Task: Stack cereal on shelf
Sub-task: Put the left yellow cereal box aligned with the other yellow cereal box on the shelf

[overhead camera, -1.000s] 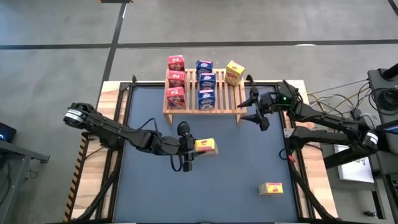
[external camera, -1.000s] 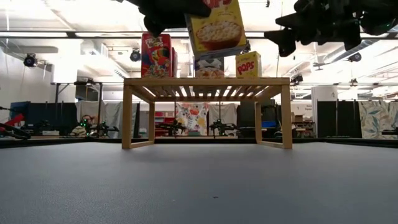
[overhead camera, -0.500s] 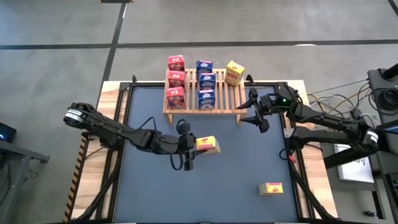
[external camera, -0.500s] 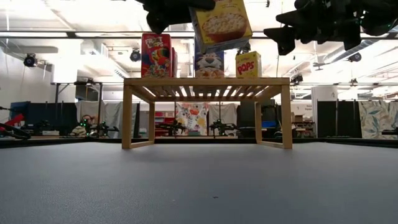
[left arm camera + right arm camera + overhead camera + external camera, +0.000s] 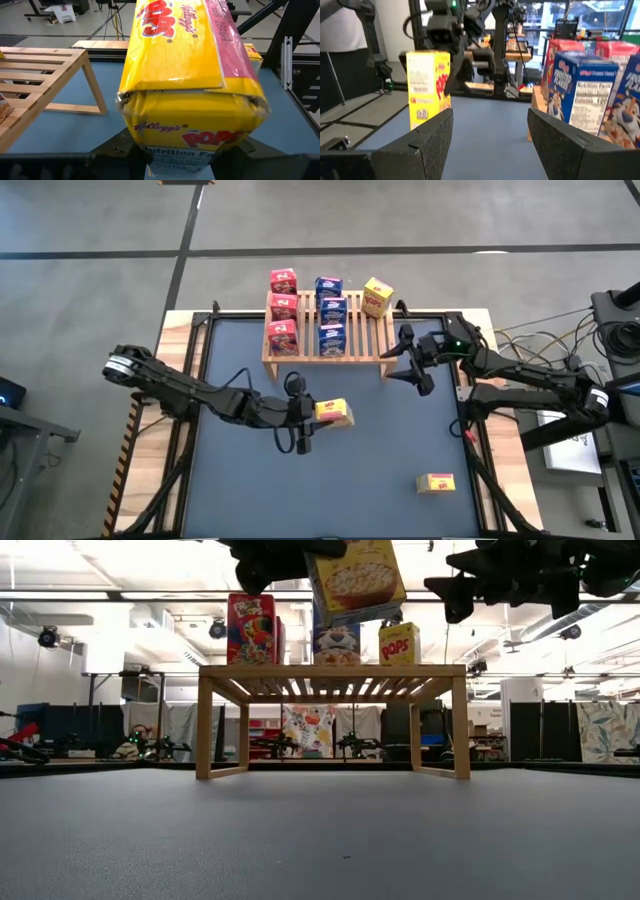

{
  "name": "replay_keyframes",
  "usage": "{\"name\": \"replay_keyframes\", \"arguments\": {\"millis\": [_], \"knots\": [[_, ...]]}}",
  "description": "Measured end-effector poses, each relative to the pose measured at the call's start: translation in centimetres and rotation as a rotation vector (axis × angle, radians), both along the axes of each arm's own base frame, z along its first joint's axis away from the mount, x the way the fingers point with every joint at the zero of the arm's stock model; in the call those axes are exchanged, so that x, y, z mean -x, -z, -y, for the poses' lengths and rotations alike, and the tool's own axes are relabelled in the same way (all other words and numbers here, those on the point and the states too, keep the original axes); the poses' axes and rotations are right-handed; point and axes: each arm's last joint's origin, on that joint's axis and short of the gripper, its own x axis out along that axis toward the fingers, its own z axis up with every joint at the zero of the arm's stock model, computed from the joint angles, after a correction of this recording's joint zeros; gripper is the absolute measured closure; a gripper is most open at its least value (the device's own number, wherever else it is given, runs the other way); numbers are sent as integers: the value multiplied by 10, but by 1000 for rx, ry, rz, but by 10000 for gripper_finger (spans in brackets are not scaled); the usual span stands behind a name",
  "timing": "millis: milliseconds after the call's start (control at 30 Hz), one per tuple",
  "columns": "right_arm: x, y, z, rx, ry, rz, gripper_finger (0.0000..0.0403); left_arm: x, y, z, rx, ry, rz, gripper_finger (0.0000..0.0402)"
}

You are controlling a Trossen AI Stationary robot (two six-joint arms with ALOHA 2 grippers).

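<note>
Dark desk (image 5: 380, 480), shelf (image 5: 360, 345) at far edge with seven cereal boxes; left end effector (image 5: 308, 416) clamped on yellow box (image 5: 333, 414) above desk; right end effector (image 5: 404, 358) apart beside shelf; another yellow box (image 5: 435, 483) lying near front

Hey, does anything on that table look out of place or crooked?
One yellow box lies flat on the mat near the front right, far from the rack. The yellow box on the rack's back right corner sits askew, unlike the straight red and blue rows.
</note>
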Motion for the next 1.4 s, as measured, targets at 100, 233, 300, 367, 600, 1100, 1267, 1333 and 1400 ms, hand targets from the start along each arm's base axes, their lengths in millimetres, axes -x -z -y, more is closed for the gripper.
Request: {"name": "replay_keyframes", "arguments": {"millis": [100, 233, 300, 367, 600, 1100, 1267, 1333, 1400], "knots": [[0, -4, 0, -6, -1, 27, 158, 0, 1, 0, -1, 0, -4, 251], [0, -8, 1, -5, 20, 47, 158, 0, 1, 0, -1, 0, -4, 251], [-1, -8, 2, -9, 79, 49, 158, 0, 1, 0, 0, 0, -3, 251], [-3, -6, 4, -26, 126, 38, 158, 0, 1, 0, -1, 1, -3, 251], [-14, 4, 4, -60, 107, -15, 158, 0, 1, 0, -10, 4, -7, 251], [-41, -5, 5, -144, 94, -50, 119, 3, 1, -5, -29, -6, -45, 251], [-54, -3, -4, -130, 34, -72, 74, 4, -4, -9, -23, -16, -25, 251], [-57, -4, -11, -87, 7, -62, 63, 5, -7, -11, -16, -23, -13, 251], [-62, -5, -20, -48, -5, -50, 59, 6, -9, -14, -12, -31, -8, 251]]}}
